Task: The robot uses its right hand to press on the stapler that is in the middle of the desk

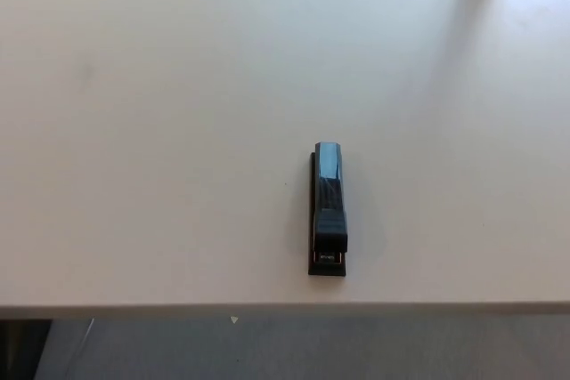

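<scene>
Black stapler lying lengthwise on pale desk, near front edge, neither robot hand in view

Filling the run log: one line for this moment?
stapler: lying on desk, near front edge | hands: not in view | press: not yet begun

Grey floor: a band showing below the near edge of the desk, plain and even in tone. Small white speck: lying on the floor just beside the desk edge. Dark shape: fills the floor's far left corner, touching the desk edge above; its nature cannot be told. Thin pale line: slants down across the floor just beside the dark shape.
</scene>
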